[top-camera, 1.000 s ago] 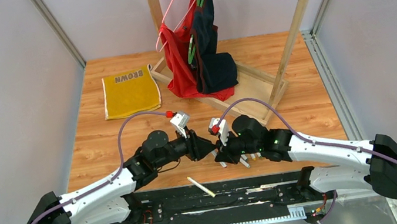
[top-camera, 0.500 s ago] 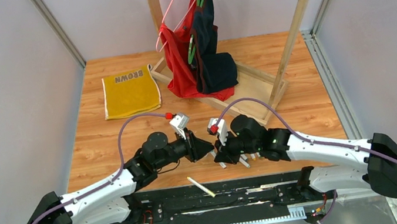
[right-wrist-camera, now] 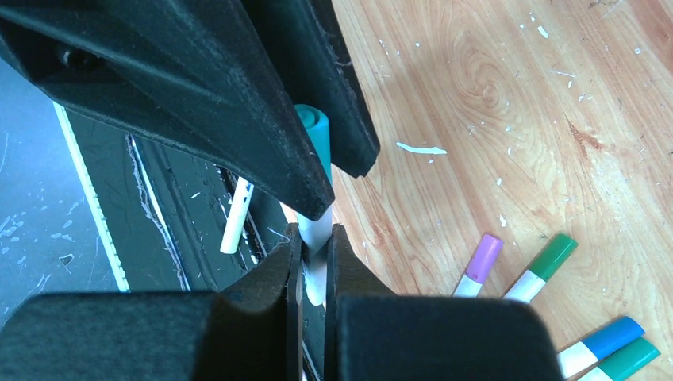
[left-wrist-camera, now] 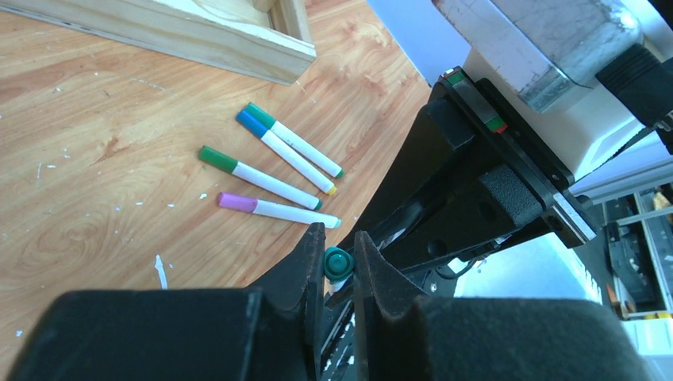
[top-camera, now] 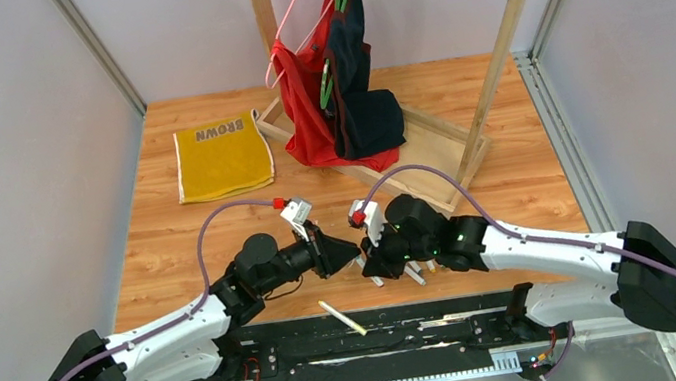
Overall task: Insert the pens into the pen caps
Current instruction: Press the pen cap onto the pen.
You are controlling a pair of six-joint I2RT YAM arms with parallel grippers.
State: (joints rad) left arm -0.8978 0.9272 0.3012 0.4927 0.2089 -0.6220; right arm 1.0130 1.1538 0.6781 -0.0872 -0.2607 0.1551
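Left wrist view: four capped pens [left-wrist-camera: 259, 178] lie together on the surface [left-wrist-camera: 103, 159], done. The left gripper [left-wrist-camera: 339, 246] pinches a teal cap [left-wrist-camera: 337, 262] with its jaws nearly closed, and the right gripper [right-wrist-camera: 314, 238] clamps its jaws tight on the white pen [right-wrist-camera: 312, 224]. A spare pen [top-camera: 343, 317] at the near edge looks uncapped.

We see a wooden worktop [top-camera: 170, 246] carrying a yellow cloth [top-camera: 222, 157] at far left, a rack's wooden base [top-camera: 429, 152] at the back, and four capped pens [left-wrist-camera: 258, 178] side by side near a white scrap [left-wrist-camera: 160, 272]. Another white pen [top-camera: 342, 317] seems to rest on the black front rail [top-camera: 267, 348].
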